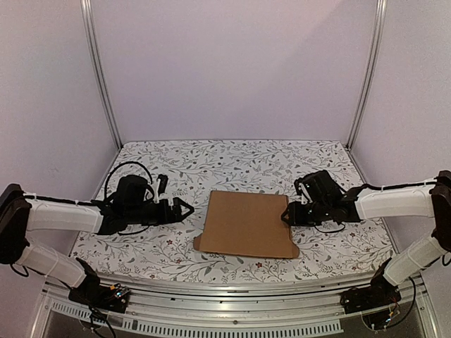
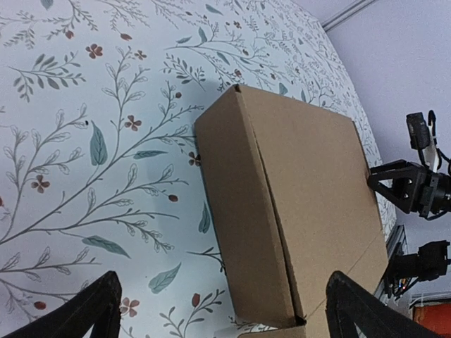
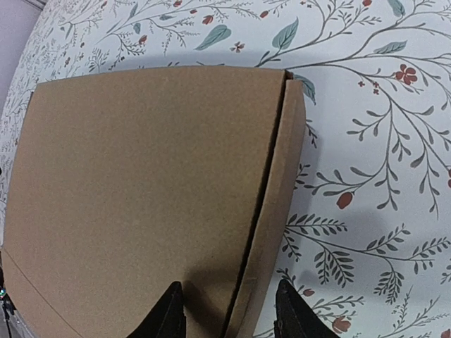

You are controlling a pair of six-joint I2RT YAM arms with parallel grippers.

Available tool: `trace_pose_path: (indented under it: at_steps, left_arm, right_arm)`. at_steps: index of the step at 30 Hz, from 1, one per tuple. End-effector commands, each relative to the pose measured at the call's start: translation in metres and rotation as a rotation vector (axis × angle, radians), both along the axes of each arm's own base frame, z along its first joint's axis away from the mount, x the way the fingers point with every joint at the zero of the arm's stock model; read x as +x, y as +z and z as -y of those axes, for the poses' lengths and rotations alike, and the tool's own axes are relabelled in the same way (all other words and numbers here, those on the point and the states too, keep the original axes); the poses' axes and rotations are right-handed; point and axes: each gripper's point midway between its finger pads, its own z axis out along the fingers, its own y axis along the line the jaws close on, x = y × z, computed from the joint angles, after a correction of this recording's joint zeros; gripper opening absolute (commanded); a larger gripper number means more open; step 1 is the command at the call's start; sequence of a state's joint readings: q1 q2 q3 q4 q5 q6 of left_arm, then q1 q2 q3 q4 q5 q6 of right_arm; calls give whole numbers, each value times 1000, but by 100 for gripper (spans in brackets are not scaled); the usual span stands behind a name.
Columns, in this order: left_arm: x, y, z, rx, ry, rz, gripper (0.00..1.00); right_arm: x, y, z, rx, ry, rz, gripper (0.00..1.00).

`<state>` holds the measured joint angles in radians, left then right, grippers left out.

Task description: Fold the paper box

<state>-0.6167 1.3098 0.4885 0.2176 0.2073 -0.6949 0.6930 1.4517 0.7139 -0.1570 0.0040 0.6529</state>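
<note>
Paper box: closed flat mailer, lying flat mid-surface between the two hands. Lid is down. A small tab sticks out at its near-left corner.

Left arm: reaches in low from the left, forearm roughly level, wrist pointing at the box's left side. Left hand is just beside that edge and not touching it. Its fingers are spread wide with nothing between them. The left wrist view looks along the left side wall and the lid seam.

Right arm: mirrored, coming in low from the right with the forearm sloping down toward the box. Right hand sits at the box's right edge. In the right wrist view its fingers are partly spread, a narrower gap than on the left hand. One finger is over the lid and the other is outside the right side wall, so they straddle that edge. Shadow on the lid under the inner finger. Can't tell whether either finger actually contacts the cardboard.
</note>
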Motion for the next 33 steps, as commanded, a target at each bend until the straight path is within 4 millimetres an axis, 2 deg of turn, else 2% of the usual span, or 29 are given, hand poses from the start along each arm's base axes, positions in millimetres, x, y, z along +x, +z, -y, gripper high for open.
trace_pose_path:
  at_steps: [1,9,15,17,21,33]
  left_arm:
    - [7,7,13,-128,-28,6,100]
    - [16,-19,31,-185,-72,-61,100]
    - [24,-30,45,-223,-122,-98,100]
    - [26,-40,50,-234,-137,-132,100]
    - [28,-43,63,-302,-169,-172,100]
    - [26,-63,84,-375,-218,-301,100]
  right_arm:
    - [-10,-26,11,35,-49,-62,38]
    - [-27,-48,21,54,-75,-111,23]
    - [-33,-51,29,64,-97,-102,16]
    - [-36,-54,34,61,-107,-109,13]
    - [-42,-57,42,58,-120,-112,9]
    - [-54,-72,63,30,-157,-139,0]
